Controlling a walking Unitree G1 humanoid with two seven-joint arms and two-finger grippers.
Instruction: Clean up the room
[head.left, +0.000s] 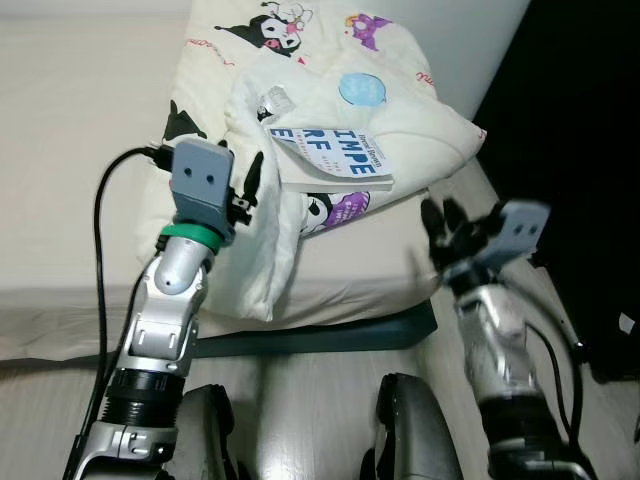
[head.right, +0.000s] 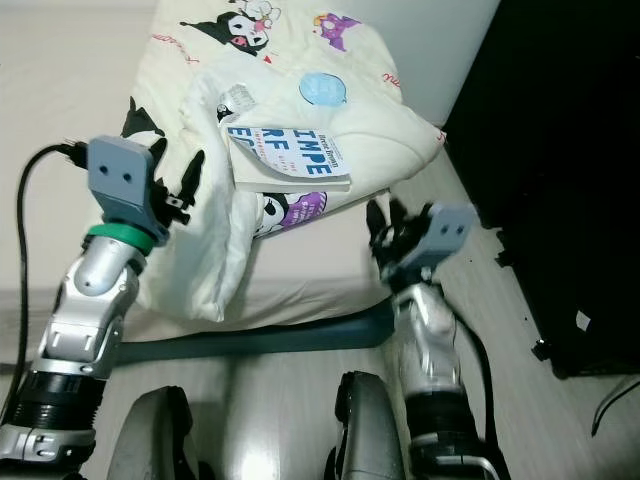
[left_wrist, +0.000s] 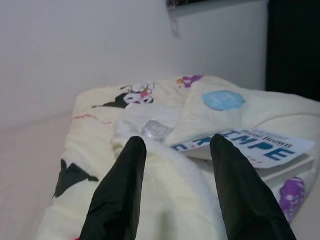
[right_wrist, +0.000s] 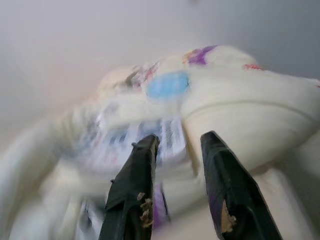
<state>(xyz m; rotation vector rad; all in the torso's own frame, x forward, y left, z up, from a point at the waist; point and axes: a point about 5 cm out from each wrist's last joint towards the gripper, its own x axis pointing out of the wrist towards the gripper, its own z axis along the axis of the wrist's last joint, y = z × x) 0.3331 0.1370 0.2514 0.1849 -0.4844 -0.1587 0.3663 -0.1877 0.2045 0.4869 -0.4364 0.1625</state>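
Note:
A white book (head.left: 330, 150) with big blue letters lies on a crumpled cream blanket (head.left: 330, 60) printed with cartoon figures, on a low mattress (head.left: 70, 150). My left gripper (left_wrist: 175, 145) is open, held just over the blanket's left fold, a short way left of the book (left_wrist: 255, 147). My right gripper (head.left: 445, 215) is raised off the mattress's front right corner, below and right of the book. It is open with nothing between its fingers and points toward the book (right_wrist: 135, 145). That arm looks blurred.
The mattress rests on a dark base (head.left: 330, 335) at floor level. A black piece of furniture (head.left: 580, 120) stands close on the right, leaving a narrow strip of pale floor (head.left: 560, 290). A black cable (head.left: 100, 230) loops off my left arm.

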